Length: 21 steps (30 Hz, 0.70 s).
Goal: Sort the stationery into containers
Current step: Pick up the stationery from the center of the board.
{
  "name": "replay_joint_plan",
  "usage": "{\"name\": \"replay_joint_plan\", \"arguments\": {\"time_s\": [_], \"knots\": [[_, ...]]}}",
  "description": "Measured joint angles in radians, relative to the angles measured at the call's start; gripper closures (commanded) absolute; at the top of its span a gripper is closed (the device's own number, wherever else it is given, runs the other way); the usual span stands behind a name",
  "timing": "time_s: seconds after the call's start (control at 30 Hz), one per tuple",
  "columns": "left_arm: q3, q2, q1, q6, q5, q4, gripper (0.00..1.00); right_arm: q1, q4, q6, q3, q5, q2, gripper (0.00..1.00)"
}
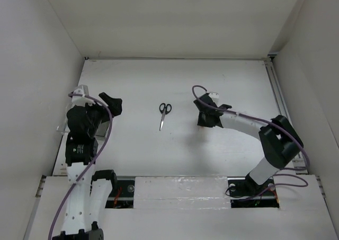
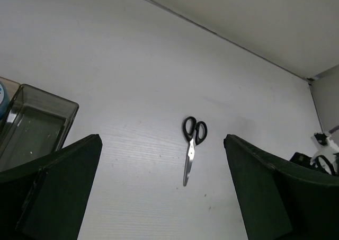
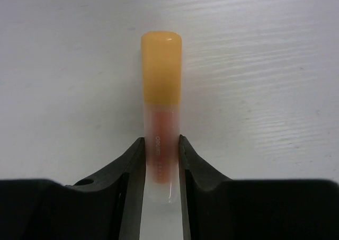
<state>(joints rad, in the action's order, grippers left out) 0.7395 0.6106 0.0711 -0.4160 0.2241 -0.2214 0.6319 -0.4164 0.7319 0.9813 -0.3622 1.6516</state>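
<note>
The right jaws are pinching the highlighter across its barrel, seemingly readying a lift. The left jaws are hanging wide apart, facing the scissors.

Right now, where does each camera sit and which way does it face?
Top external: above, behind the bases, facing down at the white table; left arm and right arm show.
Left wrist: faces forward past the open left gripper toward black-handled scissors and a smoky bin.
Right wrist: faces down; right gripper shut on an orange-pink highlighter.
Shared: top and left wrist both see the scissors.
</note>
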Motion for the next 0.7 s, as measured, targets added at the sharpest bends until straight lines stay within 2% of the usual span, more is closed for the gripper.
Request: {"name": "replay_joint_plan", "arguments": {"time_s": [0.2,0.3,0.47,0.7], "knots": [[0.020,0.089,0.000,-0.001,0.056,-0.011,0.00,0.063,0.095,-0.178,0.000,0.158,-0.200,1.00],[0.051,0.137,0.000,-0.005,0.112,-0.016,0.00,0.090,0.151,-0.224,0.020,0.236,-0.224,1.00],[0.092,0.188,0.000,-0.031,0.238,0.000,0.00,0.180,0.211,-0.253,0.134,0.312,-0.132,1.00],[0.094,0.201,0.000,-0.091,0.390,0.045,0.00,0.283,0.258,-0.239,0.334,0.334,0.052,1.00]]}}
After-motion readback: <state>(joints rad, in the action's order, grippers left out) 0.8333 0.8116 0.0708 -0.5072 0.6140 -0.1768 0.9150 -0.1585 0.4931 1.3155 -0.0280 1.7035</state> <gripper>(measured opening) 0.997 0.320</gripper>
